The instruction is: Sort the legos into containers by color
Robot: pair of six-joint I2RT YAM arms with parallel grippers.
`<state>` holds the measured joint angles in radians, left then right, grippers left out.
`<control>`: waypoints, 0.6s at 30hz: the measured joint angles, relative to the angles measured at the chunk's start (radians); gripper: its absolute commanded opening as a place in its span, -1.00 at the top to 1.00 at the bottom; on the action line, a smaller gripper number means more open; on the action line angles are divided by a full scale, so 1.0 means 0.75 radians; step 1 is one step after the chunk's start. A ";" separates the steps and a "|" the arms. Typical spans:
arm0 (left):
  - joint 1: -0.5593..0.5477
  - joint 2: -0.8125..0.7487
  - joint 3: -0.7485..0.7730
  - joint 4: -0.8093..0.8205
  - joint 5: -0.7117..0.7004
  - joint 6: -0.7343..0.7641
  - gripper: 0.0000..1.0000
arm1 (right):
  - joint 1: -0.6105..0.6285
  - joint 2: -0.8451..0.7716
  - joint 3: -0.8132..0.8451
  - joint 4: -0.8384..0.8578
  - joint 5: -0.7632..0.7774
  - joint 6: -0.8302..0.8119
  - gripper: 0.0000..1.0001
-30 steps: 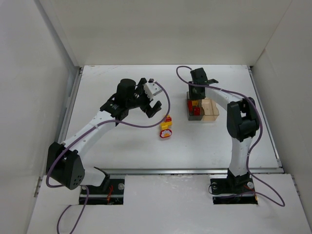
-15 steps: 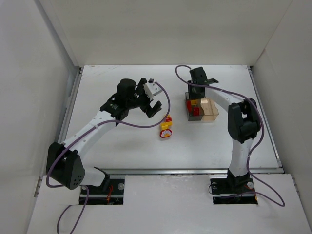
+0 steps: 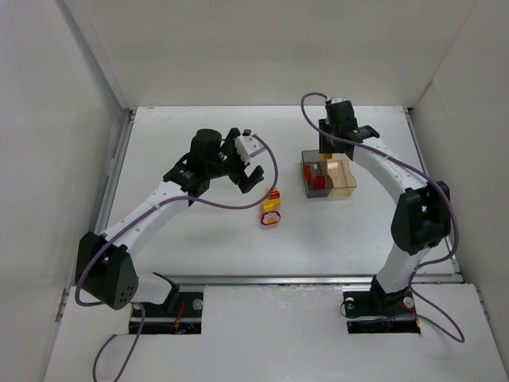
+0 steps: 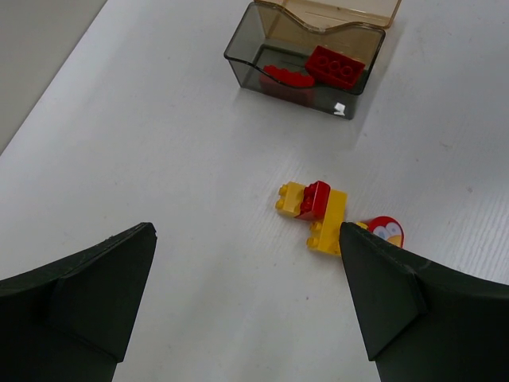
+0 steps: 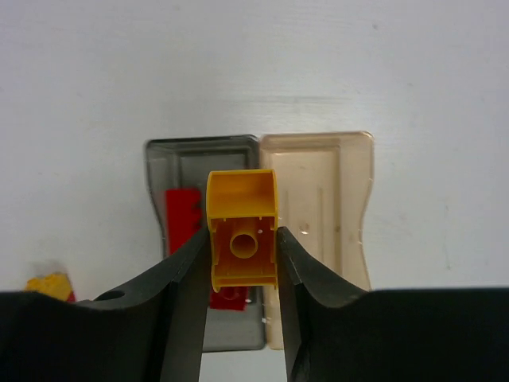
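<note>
My right gripper (image 5: pixel 242 256) is shut on a yellow brick (image 5: pixel 242 229), held high over the seam of the two joined containers. The smoky grey box (image 5: pixel 176 163) holds red bricks (image 5: pixel 181 213); the amber box (image 5: pixel 326 199) shows nothing inside. From above, the right gripper (image 3: pixel 329 145) hangs just behind the grey box (image 3: pixel 316 177) and amber box (image 3: pixel 343 177). My left gripper (image 3: pixel 243 170) is open and empty, up-left of the loose legos. These are yellow bricks (image 4: pixel 328 216) with a red piece (image 4: pixel 316 199) on them and a round red brick with a white face (image 4: pixel 386 231).
White side walls enclose the table. A metal rail (image 3: pixel 318 278) runs along the near edge. Purple cables loop from both wrists. The loose legos (image 3: pixel 273 196) lie nearer to the left gripper than to the right.
My right gripper has risen and drawn back from the grey box with the yellow brick in it. The yellow seen at that box is gone. The left arm has not moved.
</note>
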<state>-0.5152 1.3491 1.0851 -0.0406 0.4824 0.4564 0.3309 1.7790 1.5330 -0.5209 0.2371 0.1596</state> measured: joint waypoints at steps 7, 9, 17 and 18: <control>0.000 0.000 -0.033 0.007 0.008 0.008 -1.00 | -0.129 -0.021 -0.138 -0.020 -0.008 -0.054 0.23; 0.000 -0.001 -0.034 0.007 0.014 0.008 -1.00 | -0.134 -0.007 -0.155 -0.032 -0.018 -0.060 -0.38; 0.000 -0.002 -0.034 0.008 0.021 0.009 -1.00 | -0.132 0.008 -0.160 -0.034 -0.035 -0.077 -0.65; 0.000 -0.002 -0.035 0.008 0.024 0.011 -1.00 | -0.132 0.007 -0.160 -0.034 -0.045 -0.077 -0.65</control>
<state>-0.5152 1.3479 1.0588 -0.0349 0.5003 0.4648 0.2321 1.7844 1.4128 -0.5465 0.2031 0.1020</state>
